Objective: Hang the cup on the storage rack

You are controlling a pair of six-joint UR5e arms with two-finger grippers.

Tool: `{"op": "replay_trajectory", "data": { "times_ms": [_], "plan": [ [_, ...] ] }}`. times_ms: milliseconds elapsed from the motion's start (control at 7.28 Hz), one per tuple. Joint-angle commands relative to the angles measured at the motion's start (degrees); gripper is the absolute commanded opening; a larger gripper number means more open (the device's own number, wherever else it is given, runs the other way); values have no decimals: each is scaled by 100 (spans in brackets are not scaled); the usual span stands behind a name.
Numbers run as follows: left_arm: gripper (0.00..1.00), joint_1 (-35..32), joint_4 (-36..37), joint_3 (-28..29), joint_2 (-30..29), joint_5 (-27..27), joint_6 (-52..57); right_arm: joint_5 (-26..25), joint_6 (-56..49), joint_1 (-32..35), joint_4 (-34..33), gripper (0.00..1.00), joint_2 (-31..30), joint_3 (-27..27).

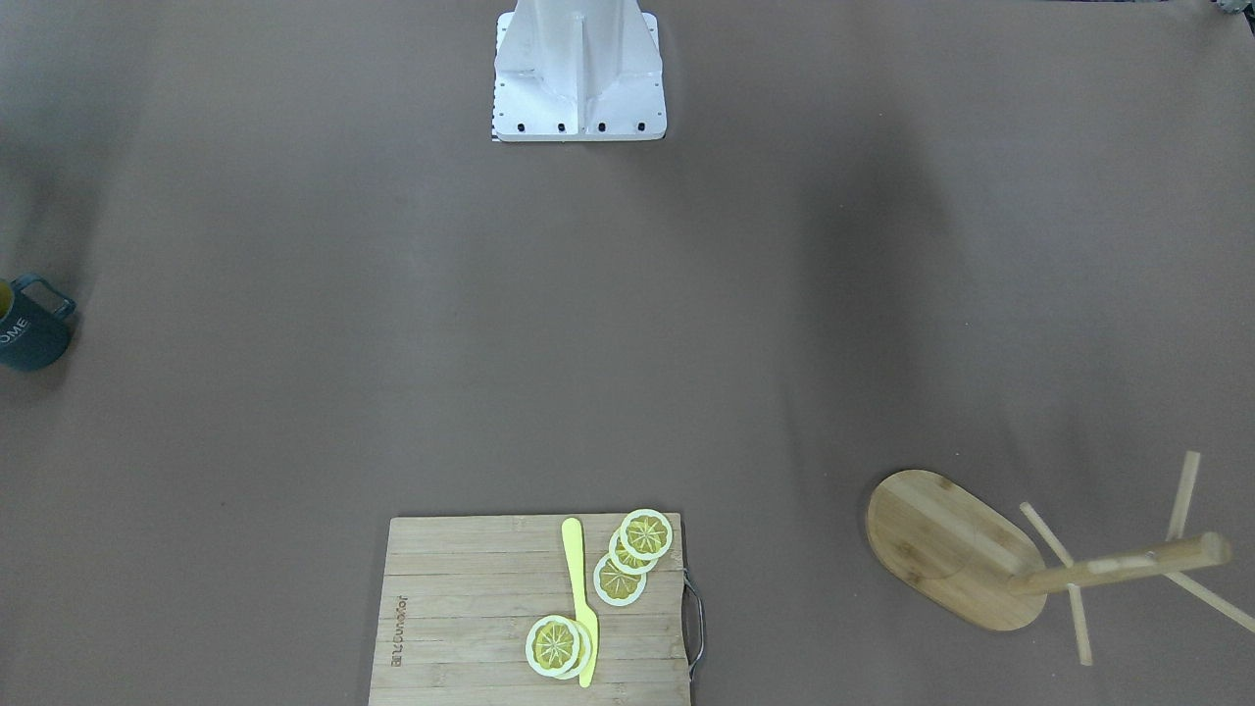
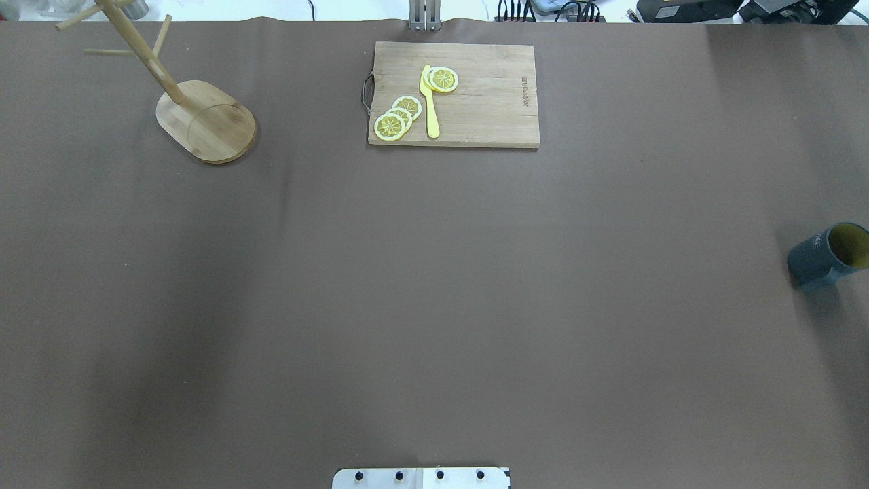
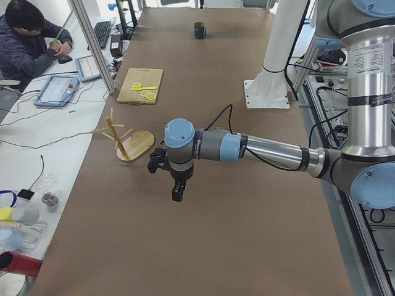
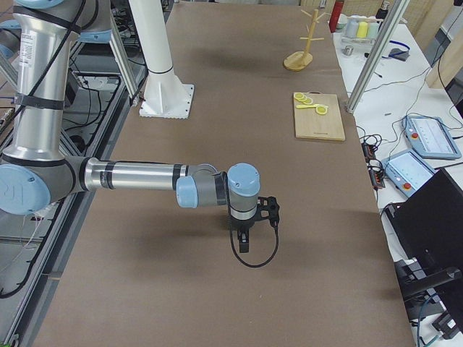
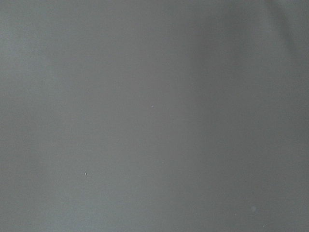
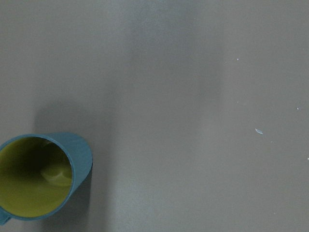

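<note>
The dark teal-blue cup (image 2: pixel 818 261) with a yellow interior stands upright at the table's far right edge, handle toward the robot. It also shows in the front-facing view (image 1: pixel 29 333), the right wrist view (image 6: pixel 43 176) at lower left, and the exterior left view (image 3: pixel 199 29). The bamboo storage rack (image 2: pixel 207 122) stands at the back left, its pegs bare (image 1: pixel 1118 567). My left gripper (image 3: pixel 176 196) hangs above the table near the rack (image 3: pixel 126 139). My right gripper (image 4: pixel 244 244) hangs over the table; I cannot tell whether either gripper is open or shut.
A slatted cutting board (image 2: pixel 489 102) with lemon slices (image 2: pixel 397 115) and a yellow knife (image 2: pixel 429 102) lies at the back middle. The robot's white base (image 1: pixel 578 69) stands at the near middle. An operator (image 3: pixel 31 43) sits beside the table.
</note>
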Motion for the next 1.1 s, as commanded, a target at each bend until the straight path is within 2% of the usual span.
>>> {"op": "replay_trajectory", "data": {
  "times_ms": [0,549,961],
  "plan": [
    [99,26,10,-9,-61,2,-61,0,0,0,0,100,-4,0],
    [99,35,-121,-132,-62,-15,0,0,0,0,9,100,22,157],
    [99,35,-455,-132,-105,-15,-44,-44,0,0,9,100,477,360]
  ]
}}
